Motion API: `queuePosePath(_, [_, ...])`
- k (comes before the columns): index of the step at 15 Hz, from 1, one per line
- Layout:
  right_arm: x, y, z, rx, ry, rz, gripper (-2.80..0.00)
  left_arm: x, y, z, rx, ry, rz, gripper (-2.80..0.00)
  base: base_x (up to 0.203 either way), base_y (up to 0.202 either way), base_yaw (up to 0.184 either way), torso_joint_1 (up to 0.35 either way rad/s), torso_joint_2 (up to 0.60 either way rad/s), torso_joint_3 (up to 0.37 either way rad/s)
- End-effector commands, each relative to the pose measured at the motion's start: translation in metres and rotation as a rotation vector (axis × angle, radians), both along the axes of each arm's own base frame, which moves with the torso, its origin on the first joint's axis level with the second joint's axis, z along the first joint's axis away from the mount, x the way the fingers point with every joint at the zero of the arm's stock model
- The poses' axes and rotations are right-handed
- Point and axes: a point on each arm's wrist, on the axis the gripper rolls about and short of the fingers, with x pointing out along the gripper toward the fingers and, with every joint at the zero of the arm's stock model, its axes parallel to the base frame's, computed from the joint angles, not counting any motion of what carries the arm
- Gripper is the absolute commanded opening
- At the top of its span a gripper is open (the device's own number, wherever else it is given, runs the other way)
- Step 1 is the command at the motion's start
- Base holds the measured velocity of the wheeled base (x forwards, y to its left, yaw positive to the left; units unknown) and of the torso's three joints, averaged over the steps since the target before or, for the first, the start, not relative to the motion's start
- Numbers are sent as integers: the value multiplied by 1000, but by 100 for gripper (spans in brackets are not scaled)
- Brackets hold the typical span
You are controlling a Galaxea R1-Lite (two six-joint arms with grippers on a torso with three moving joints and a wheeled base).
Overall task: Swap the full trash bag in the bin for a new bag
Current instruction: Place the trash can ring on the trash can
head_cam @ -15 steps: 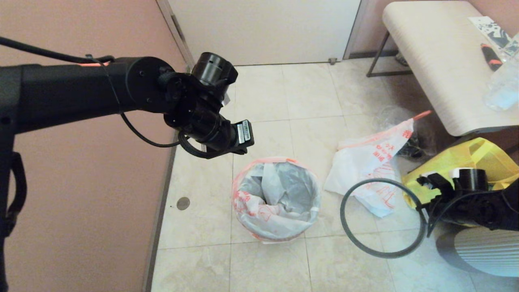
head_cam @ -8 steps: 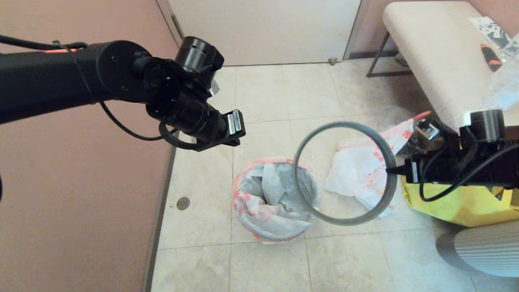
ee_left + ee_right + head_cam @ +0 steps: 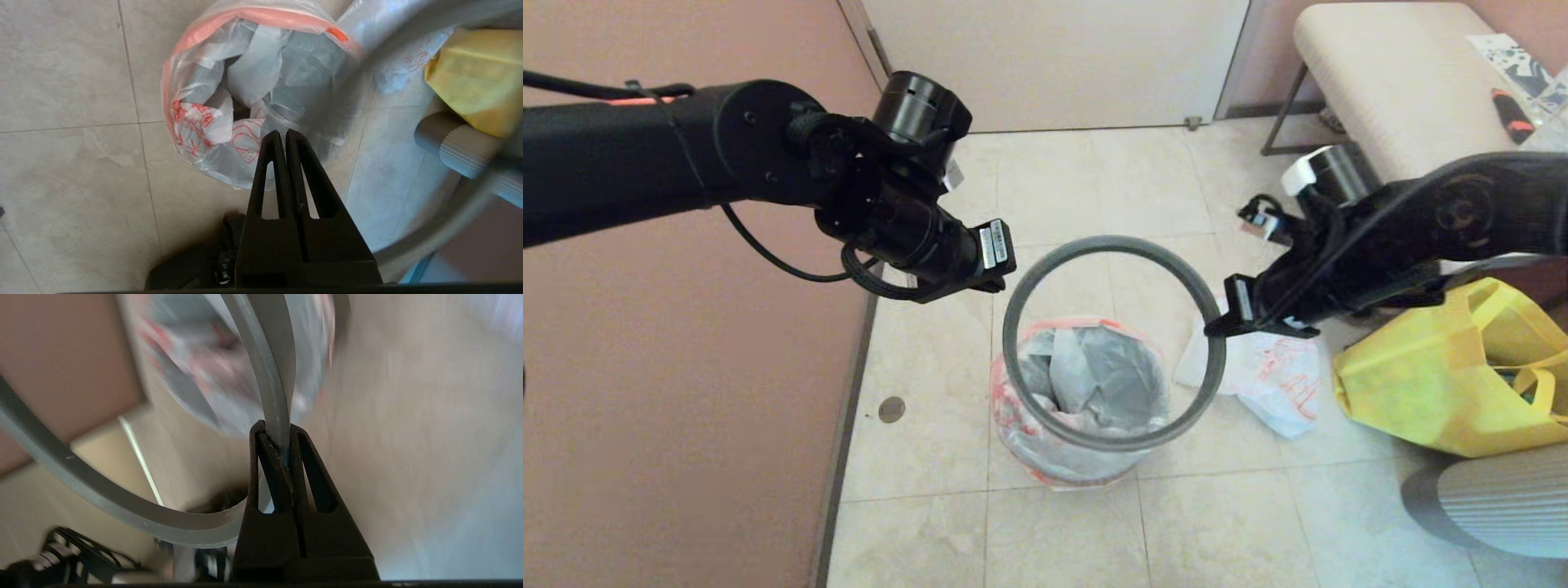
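Grey plastic hoop [image 3: 1112, 343] hangs in the air above the bin [image 3: 1081, 404], pinched at its right side by the right end effector [image 3: 1222, 325], whose fingers are clamped on the thin band, as the right wrist view shows. The hoop is tilted and sits partly over the bin's mouth, not yet seated on it. The left end effector [image 3: 284, 136] hovers over the left side of the bin with its 2 fingers pressed together and nothing between them.

The new bag [image 3: 1045, 408] already lines the bin: its pink-orange edge band is folded over the rim and its white film, printed in orange-red, drapes down the outside, while the inside is crumpled rather than smoothed out. The full trash bag [image 3: 1278, 380] lies on the tiled floor just right of the bin, beside a yellow tote [image 3: 1445, 384] and near the foot of a pale counter [image 3: 1388, 106].

By this evidence the task looks mostly done: the old bag is out, the replacement is in. What seems left is to lower the hoop squarely over the folded edge and press it down so it locks the film to the bin. The thin film could bunch or slip under the hoop if it comes down askew.
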Motion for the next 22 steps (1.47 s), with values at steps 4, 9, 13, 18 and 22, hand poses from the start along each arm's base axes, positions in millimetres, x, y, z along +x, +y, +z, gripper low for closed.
queuePosePath(4, [30, 57, -72, -164, 152, -10, -280, 0, 24, 20, -61, -71, 71, -280, 0, 0, 0, 0, 0, 0])
queuePosePath(9, [48, 77, -114, -195, 212, -31, -280, -5, 31, 30, -77, -100, 82, -280, 0, 0, 0, 0, 0, 0])
queuePosePath(13, [56, 79, -122, -220, 164, -73, -280, -11, 35, 37, -87, -116, 83, -280, 0, 0, 0, 0, 0, 0])
queuePosePath(18, [57, 78, -115, -204, 127, -84, -280, -14, 35, 40, -91, -121, 79, -280, 0, 0, 0, 0, 0, 0])
queuePosePath(22, [59, 72, -106, -192, 98, -102, -280, -18, 30, 38, -84, -100, 61, -280, 0, 0, 0, 0, 0, 0])
